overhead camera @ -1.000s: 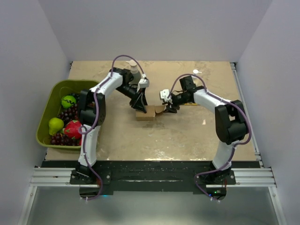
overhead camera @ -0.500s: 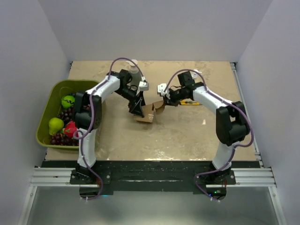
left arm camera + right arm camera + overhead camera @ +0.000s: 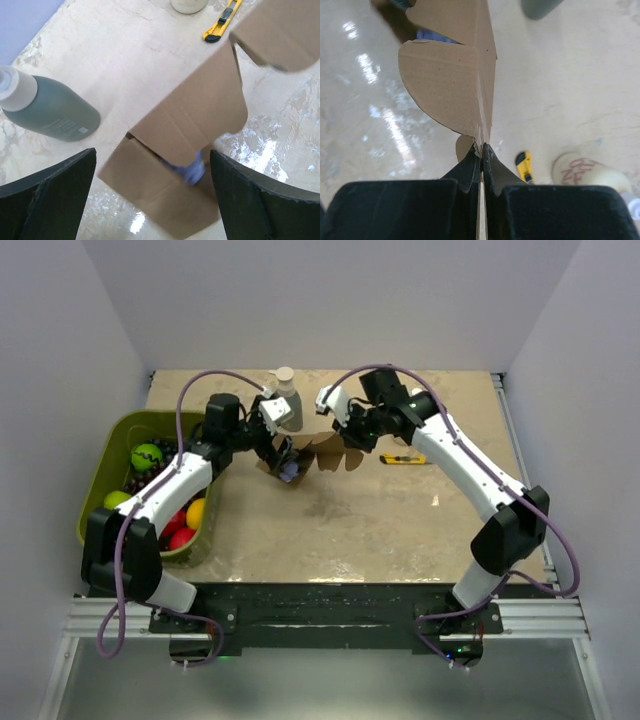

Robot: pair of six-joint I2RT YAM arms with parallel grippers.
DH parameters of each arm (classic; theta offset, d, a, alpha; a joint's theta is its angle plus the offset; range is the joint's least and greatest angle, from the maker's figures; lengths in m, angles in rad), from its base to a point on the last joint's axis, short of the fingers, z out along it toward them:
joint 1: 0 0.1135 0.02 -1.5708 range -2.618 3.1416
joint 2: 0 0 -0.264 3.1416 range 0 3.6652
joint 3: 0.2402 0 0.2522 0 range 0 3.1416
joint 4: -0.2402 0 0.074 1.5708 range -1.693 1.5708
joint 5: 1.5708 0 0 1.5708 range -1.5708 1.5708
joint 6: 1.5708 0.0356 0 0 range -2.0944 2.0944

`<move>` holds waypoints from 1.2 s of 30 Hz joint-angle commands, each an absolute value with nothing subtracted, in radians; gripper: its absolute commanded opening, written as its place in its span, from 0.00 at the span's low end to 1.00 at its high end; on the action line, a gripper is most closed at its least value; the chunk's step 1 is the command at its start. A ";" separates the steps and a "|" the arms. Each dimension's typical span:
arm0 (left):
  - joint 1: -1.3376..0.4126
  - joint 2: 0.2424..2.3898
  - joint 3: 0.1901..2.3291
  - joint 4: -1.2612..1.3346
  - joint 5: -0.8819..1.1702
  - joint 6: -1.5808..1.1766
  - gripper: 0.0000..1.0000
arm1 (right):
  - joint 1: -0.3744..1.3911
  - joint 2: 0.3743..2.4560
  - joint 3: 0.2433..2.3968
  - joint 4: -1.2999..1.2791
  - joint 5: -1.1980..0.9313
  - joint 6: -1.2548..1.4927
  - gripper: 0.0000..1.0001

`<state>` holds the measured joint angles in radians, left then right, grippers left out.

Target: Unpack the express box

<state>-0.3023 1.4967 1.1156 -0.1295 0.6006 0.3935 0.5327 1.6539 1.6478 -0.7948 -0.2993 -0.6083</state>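
Right jaws pinch a flap of the express box (image 3: 145,185); left jaws stand released beside the box. Tipping slowly should spill its blue item (image 3: 192,170).

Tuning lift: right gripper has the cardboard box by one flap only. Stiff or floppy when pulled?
Likely floppy at the crease: the right gripper pinches only one thin flap of the express box, so the body may swing. Probably light: small plain cardboard. The bluish item at its opening may slide out.
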 commanded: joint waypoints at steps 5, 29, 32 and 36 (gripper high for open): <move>-0.313 1.356 0.918 0.239 0.736 0.261 1.00 | 0.620 1.703 1.815 -1.083 -0.172 -0.626 0.00; -0.403 1.638 1.160 0.212 0.919 0.382 0.57 | 0.643 1.836 1.980 -1.166 -0.181 -0.681 0.00; -0.403 1.651 1.170 0.172 0.962 0.382 0.43 | 0.640 1.847 1.988 -1.155 -0.154 -0.673 0.00; -0.402 1.675 1.189 0.086 0.968 0.364 0.32 | 0.640 1.867 2.009 -1.114 -0.115 -0.678 0.00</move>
